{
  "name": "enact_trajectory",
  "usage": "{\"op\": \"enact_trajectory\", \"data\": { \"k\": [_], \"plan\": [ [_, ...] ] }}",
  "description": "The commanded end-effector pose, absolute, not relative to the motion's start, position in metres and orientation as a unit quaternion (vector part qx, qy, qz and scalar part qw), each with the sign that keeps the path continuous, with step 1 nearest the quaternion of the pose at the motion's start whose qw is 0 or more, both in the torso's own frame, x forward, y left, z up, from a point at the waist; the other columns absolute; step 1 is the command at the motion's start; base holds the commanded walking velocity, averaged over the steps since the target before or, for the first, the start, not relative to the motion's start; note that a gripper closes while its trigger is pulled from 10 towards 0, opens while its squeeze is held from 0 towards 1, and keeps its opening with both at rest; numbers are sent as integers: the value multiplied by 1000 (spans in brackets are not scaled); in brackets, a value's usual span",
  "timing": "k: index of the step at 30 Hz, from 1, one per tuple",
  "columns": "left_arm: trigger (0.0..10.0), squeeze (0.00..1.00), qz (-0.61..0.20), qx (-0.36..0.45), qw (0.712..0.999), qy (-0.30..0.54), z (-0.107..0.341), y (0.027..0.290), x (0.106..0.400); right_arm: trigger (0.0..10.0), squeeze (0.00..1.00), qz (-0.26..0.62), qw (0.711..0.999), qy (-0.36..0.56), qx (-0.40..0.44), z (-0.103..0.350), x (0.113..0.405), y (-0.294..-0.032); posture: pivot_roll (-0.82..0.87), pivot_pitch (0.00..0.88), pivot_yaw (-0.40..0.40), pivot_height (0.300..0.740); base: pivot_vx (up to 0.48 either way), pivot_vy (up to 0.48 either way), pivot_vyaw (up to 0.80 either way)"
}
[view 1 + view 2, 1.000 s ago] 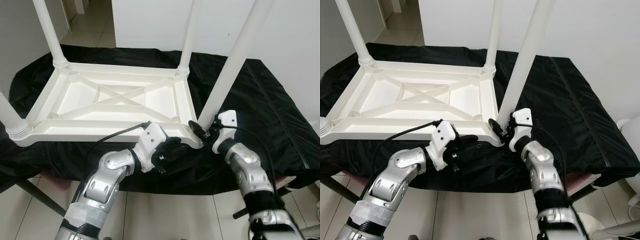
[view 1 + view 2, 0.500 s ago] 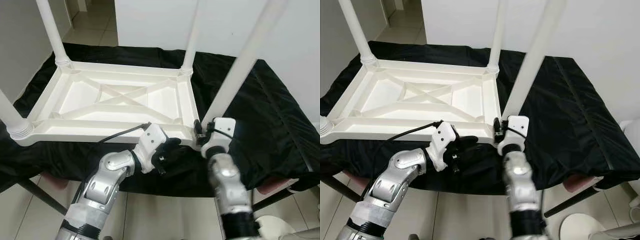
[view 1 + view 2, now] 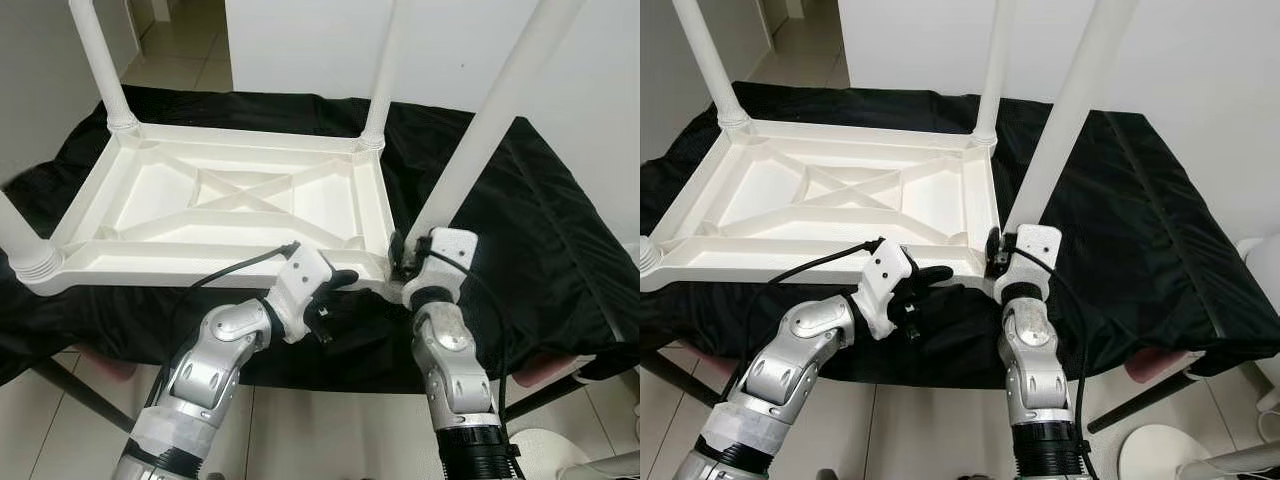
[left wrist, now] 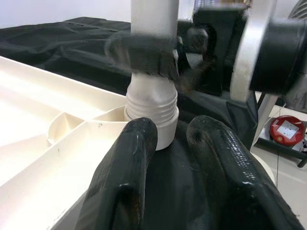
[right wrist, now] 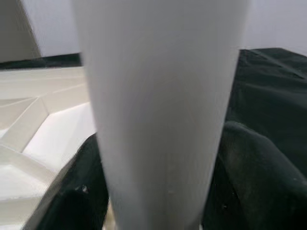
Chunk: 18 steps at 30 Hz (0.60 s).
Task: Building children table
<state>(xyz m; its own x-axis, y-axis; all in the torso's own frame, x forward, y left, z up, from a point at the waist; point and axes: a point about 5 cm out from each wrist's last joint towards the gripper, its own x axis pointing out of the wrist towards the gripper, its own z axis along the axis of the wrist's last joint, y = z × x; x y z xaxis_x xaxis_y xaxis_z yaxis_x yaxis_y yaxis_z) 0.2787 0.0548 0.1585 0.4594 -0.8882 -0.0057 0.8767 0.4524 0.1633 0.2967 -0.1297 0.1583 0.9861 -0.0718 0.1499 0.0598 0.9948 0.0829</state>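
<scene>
**White table held upside down at its near right leg**

Where the black cloth (image 3: 540, 220) was spread over a work surface, a white plastic table (image 3: 230, 205) was laid upside down, its underside facing up. That underside was seen to be ribbed: a raised rim ran around the edge, and crossed braces met at a small rectangle in the middle. Four round white legs rose from the corners, each seated in a ringed socket. The near right leg (image 3: 490, 120) leaned slightly and was the one being worked on.

The right gripper (image 3: 405, 262) was set at the base of that leg, just above the socket; in the right wrist view its two black fingers (image 5: 249, 172) were seen on either side of the leg, closed against it. The left gripper (image 3: 335, 285) was held beside the same corner, at the near edge of the table. Its fingers (image 4: 124, 163) were parted, with nothing between them, and pointed toward the leg's threaded collar (image 4: 151, 105).

Pale floor tiles (image 3: 180, 50) were visible beyond the cloth.
</scene>
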Motion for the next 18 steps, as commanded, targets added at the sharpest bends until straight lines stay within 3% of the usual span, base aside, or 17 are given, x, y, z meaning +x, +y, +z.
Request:
{"op": "enact_trajectory", "data": {
  "k": [1, 2, 3, 9, 11, 18],
  "plan": [
    [10000, 0, -521, 78, 849, -36, 156, 52, 279, 10000, 1000, -12, 998, -51, 45, 146, 292, -127, -25, 39, -45, 740, 0, 0, 0],
    [10000, 0, -520, 78, 850, -36, 157, 52, 279, 10000, 212, 6, 998, -43, 38, 144, 292, -130, -23, 38, -48, 740, 0, 0, 0],
    [10000, 0, -519, 78, 850, -36, 156, 52, 280, 10000, 0, 28, 998, -32, 37, 141, 293, -133, -22, 38, -50, 740, 0, 0, 0],
    [10000, 0, -516, 78, 853, -36, 156, 54, 280, 10000, 0, 91, 996, -9, 25, 136, 296, -141, -16, 36, -55, 740, 0, 0, 0],
    [10000, 0, -514, 79, 854, -36, 156, 55, 280, 10000, 0, 151, 988, -21, -23, 138, 298, -155, -11, 37, -55, 740, 0, 0, 0],
    [10000, 0, -512, 79, 854, -36, 157, 55, 281, 10000, 0, 189, 981, -26, -43, 143, 304, -170, -10, 35, -49, 740, 0, 0, 0]
  ]
}}
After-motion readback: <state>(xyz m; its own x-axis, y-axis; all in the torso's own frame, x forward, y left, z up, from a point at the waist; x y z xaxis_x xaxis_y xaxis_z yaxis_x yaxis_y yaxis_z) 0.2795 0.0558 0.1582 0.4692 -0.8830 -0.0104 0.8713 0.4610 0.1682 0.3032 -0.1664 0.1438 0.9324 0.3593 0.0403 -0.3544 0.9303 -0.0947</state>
